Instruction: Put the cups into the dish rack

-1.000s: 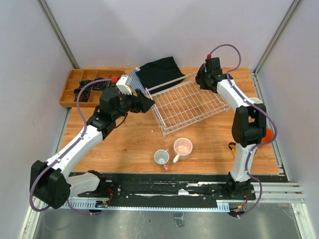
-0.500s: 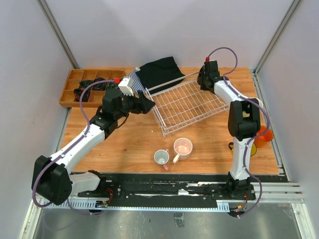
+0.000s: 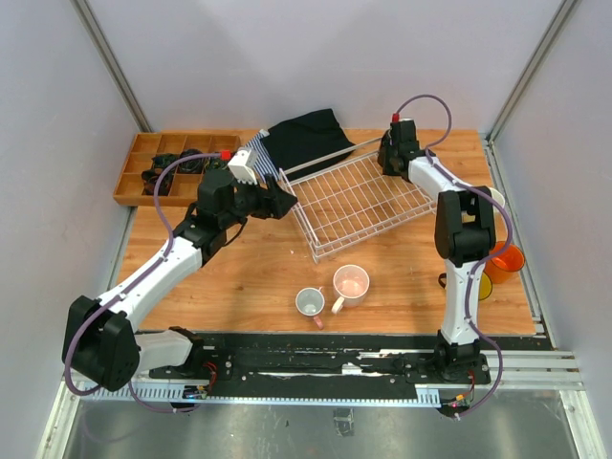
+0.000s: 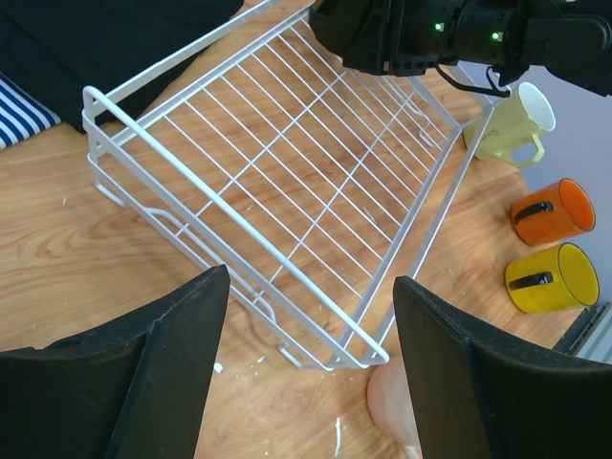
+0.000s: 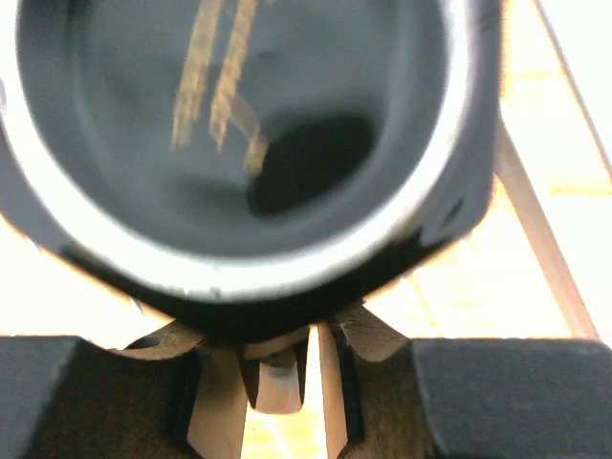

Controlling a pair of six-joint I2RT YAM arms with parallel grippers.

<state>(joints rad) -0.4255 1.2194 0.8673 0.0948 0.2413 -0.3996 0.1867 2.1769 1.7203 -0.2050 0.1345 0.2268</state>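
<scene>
White wire-grid dish rack [image 4: 306, 172], glossy round black mug [image 5: 239, 143], woodgrain table [image 3: 249, 277]

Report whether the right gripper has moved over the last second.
Yes. The right gripper, carrying the black mug, has shifted slightly left, toward the dish rack's far right corner.

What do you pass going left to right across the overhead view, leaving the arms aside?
Wooden tray → small cup → larger pink cup → orange cup. The dish rack and dark cloth span the same stretch as the two middle cups, so they are left out.
</scene>
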